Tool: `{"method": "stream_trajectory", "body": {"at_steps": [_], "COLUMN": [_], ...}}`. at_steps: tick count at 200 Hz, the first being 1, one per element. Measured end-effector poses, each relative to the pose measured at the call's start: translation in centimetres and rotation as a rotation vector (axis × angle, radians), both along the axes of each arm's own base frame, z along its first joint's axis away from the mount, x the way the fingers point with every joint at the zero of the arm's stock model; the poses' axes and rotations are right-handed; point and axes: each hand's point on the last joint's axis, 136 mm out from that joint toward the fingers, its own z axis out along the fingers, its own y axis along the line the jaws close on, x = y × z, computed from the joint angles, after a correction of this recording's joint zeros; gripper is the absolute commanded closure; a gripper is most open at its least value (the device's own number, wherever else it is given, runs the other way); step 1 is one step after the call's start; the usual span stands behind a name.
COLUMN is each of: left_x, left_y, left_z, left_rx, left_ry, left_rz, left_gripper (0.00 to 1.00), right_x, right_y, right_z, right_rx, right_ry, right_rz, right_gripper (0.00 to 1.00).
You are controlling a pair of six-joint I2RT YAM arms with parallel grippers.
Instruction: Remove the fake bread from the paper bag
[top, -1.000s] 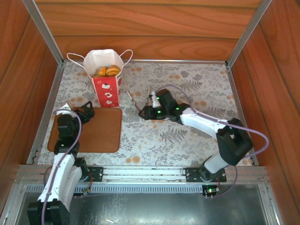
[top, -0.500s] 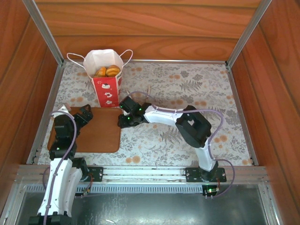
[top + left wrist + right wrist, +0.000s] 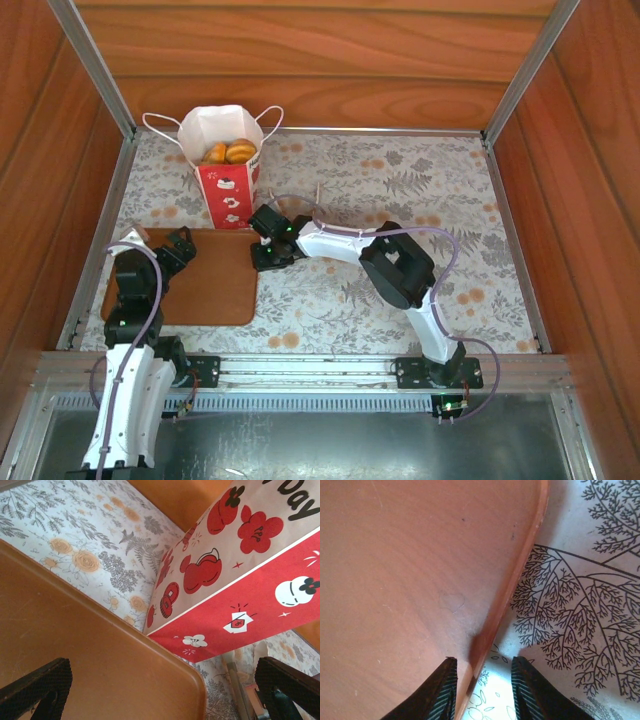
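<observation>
The small white paper bag with a red fruit print and thin cord handles (image 3: 228, 185) stands upright at about 11 o'clock on the grey floral-patterned worktop (image 3: 420, 200), its mouth open upward. The golden-brown toy pastries (image 3: 230, 152) sit inside it, their tops showing just under the rim (how many, I cannot tell). Nearer than the bag, at about 8 o'clock, lies the flat brown rectangular tray with rounded corners (image 3: 210, 290).

The left fingers (image 3: 180, 244) hover over the tray's 12 o'clock edge, spread wide and holding nothing. Seen from the left wrist, they frame the tray below and the bag's red-and-white side rising just past the tray's rounded corner.

The right arm is stretched across toward 9 o'clock, and the right fingers (image 3: 262, 250) are low at the tray's 3 o'clock edge, near the foot of the bag. Seen from the right wrist, they straddle the tray's raised rim, one over the brown surface and the other over the worktop. They stand narrowly parted, and a strip of worktop shows between the rim and the outer finger, so nothing is clamped.
</observation>
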Motion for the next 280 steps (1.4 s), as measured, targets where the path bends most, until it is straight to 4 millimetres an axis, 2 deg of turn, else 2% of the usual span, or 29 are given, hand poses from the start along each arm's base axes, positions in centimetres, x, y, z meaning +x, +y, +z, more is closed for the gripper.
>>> {"method": "stream_trajectory", "body": {"at_steps": [38, 59, 80, 111, 132, 167, 213, 280], "left_x": [0.1, 0.1, 0.1, -0.1, -0.2, -0.2, -0.3, -0.3], "left_y": [0.0, 0.1, 0.1, 0.5, 0.6, 0.6, 0.5, 0.4], "left_z": [-0.8, -0.8, -0.7, -0.6, -0.4, -0.5, -0.4, -0.4], "left_rx": [0.0, 0.0, 0.002, 0.013, 0.016, 0.015, 0.009, -0.002], "left_ry": [0.034, 0.039, 0.041, 0.039, 0.031, 0.034, 0.032, 0.031], "left_rz": [0.002, 0.003, 0.008, 0.024, 0.03, 0.03, 0.029, 0.029], "left_gripper": [0.01, 0.01, 0.01, 0.01, 0.01, 0.01, 0.01, 0.01], "right_x": [0.0, 0.5, 1.1, 2.3, 3.9, 5.8, 7.2, 9.1], "right_y": [-0.5, -1.1, -3.0, -6.9, -9.4, -11.2, -12.9, -22.0], "right_z": [-0.3, -0.3, -0.4, -0.5, -0.4, -0.4, -0.4, -0.4], "right_rx": [-0.023, -0.031, -0.051, -0.088, -0.095, -0.095, -0.096, -0.141], "right_ry": [-0.008, -0.01, -0.014, -0.019, -0.029, -0.042, -0.035, -0.035], "right_rz": [0.011, -0.021, -0.037, -0.05, -0.047, -0.043, -0.103, -0.259], "right_gripper": [0.9, 0.92, 0.95, 0.94, 0.94, 0.93, 0.93, 0.94]}}
